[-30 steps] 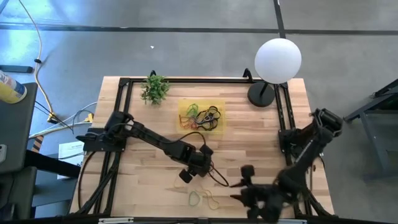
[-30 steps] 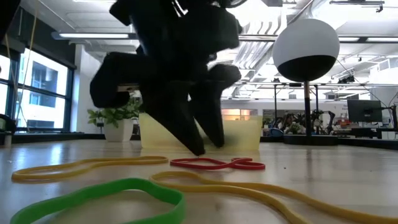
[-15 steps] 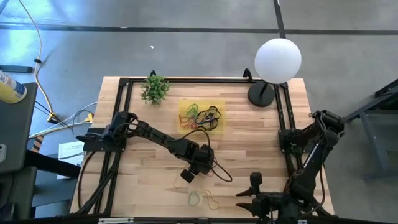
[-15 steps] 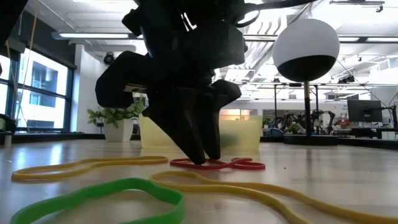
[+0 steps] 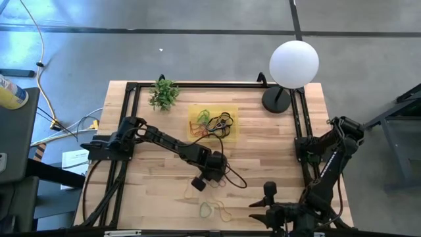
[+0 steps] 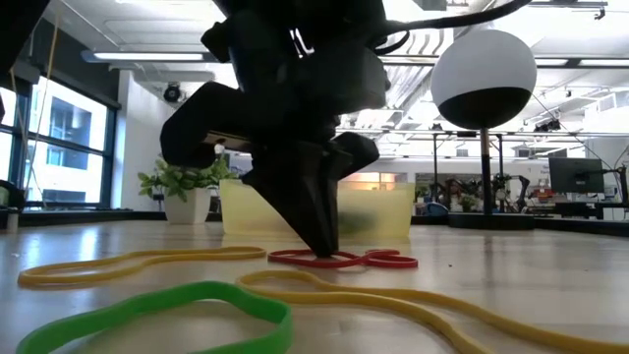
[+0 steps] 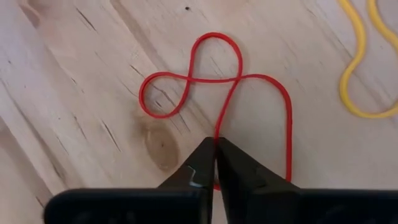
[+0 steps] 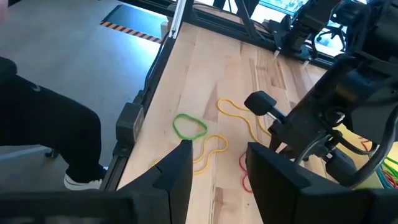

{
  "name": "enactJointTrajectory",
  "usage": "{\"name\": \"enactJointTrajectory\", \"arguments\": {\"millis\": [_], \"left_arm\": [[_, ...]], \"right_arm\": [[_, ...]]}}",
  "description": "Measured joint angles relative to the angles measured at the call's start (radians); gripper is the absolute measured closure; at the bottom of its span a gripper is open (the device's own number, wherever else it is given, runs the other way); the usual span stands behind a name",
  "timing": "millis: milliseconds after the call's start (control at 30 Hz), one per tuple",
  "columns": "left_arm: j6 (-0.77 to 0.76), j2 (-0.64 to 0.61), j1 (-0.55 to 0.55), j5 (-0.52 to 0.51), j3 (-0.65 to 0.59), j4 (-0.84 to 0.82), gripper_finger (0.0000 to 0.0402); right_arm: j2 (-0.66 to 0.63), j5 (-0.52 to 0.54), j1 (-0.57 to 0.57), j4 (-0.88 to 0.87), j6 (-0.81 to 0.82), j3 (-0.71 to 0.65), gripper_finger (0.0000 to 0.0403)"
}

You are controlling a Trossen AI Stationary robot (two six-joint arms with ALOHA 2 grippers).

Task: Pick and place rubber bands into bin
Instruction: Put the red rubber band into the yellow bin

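We have the left gripper (image 7: 216,144) pinched together on a red band (image 7: 261,81), which lies flat mid-table, apart from the bin (image 5: 195,118). Right gripper (image 8: 217,155) waits with fingers apart at the near edge.

In the left wrist view, the thin red rubber band (image 7: 219,102) is cut off at its lower loop by the closed dark left tool (image 7: 216,149). The translucent yellow rectangular plastic bin (image 6: 378,209) is partly hidden in the low view, and its tangled contents cannot be counted in the high view.
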Motion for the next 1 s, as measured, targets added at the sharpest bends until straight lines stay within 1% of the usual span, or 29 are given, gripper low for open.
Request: {"name": "enactJointTrajectory", "arguments": {"millis": [100, 200, 433, 633, 1000], "left_arm": [[0.027, 0.000, -0.012, 0.006, 0.000, -0.004, 0.0397], [0.052, -0.003, -0.021, -0.018, 0.000, -0.014, 0.0400], [0.055, -0.059, -0.039, -0.139, -0.012, -0.100, 0.0401], [0.050, -0.144, -0.053, -0.263, -0.007, -0.128, 0.0401], [0.051, -0.250, -0.066, -0.434, -0.006, -0.147, 0.0402]], "right_arm": [[0.000, 0.000, 0.000, 0.000, 0.000, 0.000, 0.0263], [0.000, 0.000, 0.000, 0.000, 0.000, 0.000, 0.0263], [0.000, 0.001, 0.000, 0.001, 0.000, 0.000, 0.0263], [0.000, 0.007, 0.000, 0.000, 0.000, 0.000, 0.0263], [0.000, 0.002, -0.017, 0.000, 0.000, 0.000, 0.0263]]}}
